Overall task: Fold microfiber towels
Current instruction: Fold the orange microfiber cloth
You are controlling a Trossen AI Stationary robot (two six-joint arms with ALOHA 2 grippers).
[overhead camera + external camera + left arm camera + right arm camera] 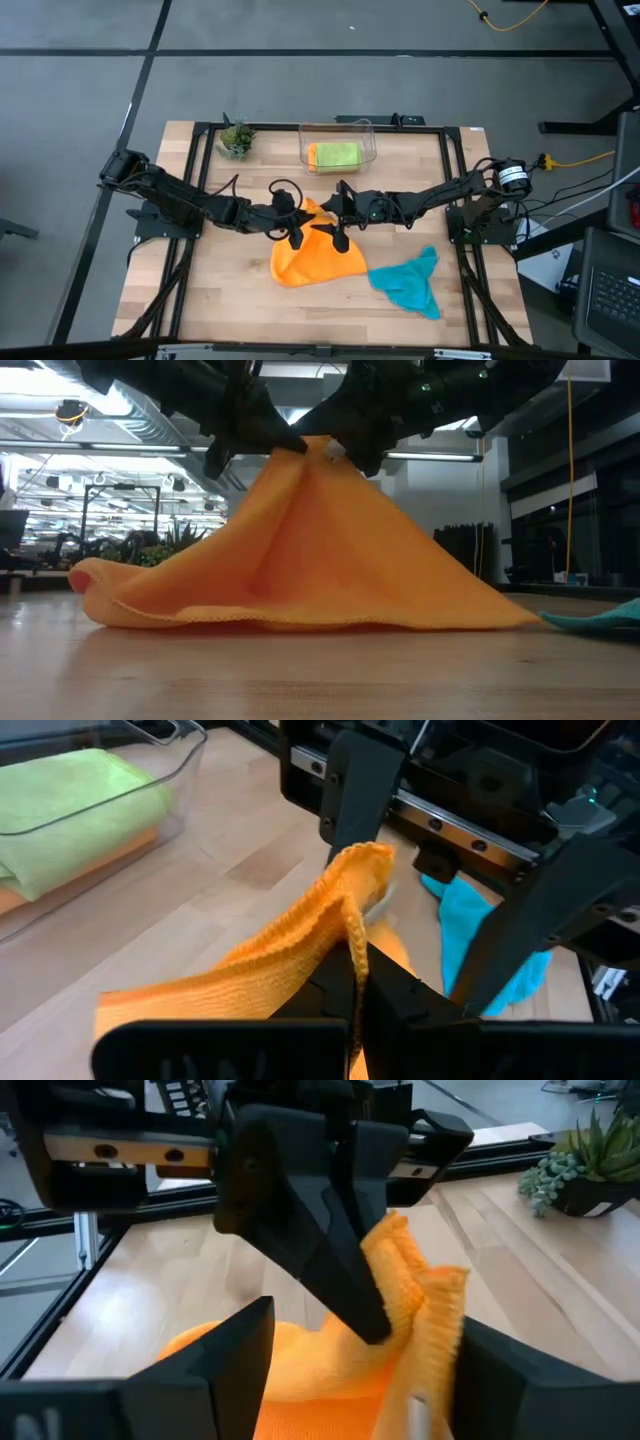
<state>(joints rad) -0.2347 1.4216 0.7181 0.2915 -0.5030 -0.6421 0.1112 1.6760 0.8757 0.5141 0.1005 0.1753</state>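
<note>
Orange towel (318,258) heaped at mid-table in the high view, one corner pulled up between the left gripper (296,232) and right gripper (341,232), which meet over it. Teal towel (408,283) crumpled just beside it toward the right front, near the table's front edge. Clear bin (338,145) at the back edge, holding a folded green towel (334,154) over a strip of orange; plant (236,138) left of the bin, well apart from the arms. Bare wood open along the front left and between bin and heap. Low view: orange towel (300,560) tented from a peak under both grippers, hem spread flat on the table (320,670), teal edge (600,618) at far right. Left wrist view: left gripper (358,982) clamped shut on an orange fold (340,910), right arm's fingers (355,780) standing apart on either side of the peak, bin wall (175,770) with green towel (70,800) resting on orange inside. Right wrist view: right gripper (345,1370) spread wide around the fold (420,1300), not gripping; left gripper's dark fingers (320,1250) pinching the cloth; plant (585,1160) near the table's edge.
</note>
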